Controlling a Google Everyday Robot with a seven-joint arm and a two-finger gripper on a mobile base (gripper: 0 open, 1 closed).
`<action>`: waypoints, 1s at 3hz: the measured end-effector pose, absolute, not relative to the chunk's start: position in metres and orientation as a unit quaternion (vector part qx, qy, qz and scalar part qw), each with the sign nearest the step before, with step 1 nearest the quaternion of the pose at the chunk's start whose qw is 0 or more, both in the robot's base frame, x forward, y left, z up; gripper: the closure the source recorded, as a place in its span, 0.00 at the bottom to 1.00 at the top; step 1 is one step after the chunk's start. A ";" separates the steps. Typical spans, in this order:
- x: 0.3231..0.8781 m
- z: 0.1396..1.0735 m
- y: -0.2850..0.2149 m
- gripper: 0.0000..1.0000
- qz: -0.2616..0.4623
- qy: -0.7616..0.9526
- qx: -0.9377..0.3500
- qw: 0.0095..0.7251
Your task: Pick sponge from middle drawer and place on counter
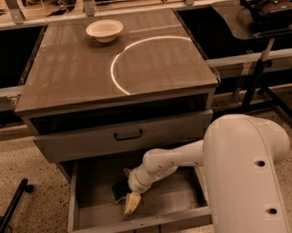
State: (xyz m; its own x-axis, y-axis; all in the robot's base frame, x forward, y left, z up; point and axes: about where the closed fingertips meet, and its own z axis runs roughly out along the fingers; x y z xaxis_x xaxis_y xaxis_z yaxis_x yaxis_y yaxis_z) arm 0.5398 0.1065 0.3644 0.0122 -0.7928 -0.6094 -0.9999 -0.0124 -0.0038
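Observation:
The middle drawer [88, 228] is pulled out below the shut upper drawer. The sponge [118, 190], dark green with a pale edge, lies on the drawer floor left of centre. My gripper [129, 188] reaches down into the drawer from the right and sits over the sponge. It is open, with one pale finger [132, 202] in front of the sponge and the other behind it. The sponge rests on the drawer floor. The counter [73, 78] is the glossy grey-brown top with a white arc [114, 73] across it.
A white bowl [104, 29] stands at the back of the counter. The upper drawer [127, 135] is shut. My white arm body [246, 181] fills the lower right. A dark side table with a headset [271, 7] stands at the right, and a black leg [10, 213] lies on the floor at left.

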 end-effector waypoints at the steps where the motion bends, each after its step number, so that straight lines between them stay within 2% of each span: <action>1: 0.539 0.355 0.108 0.25 0.241 0.665 -0.671 0.222; 3: 0.537 0.349 0.111 0.72 0.249 0.664 -0.671 0.216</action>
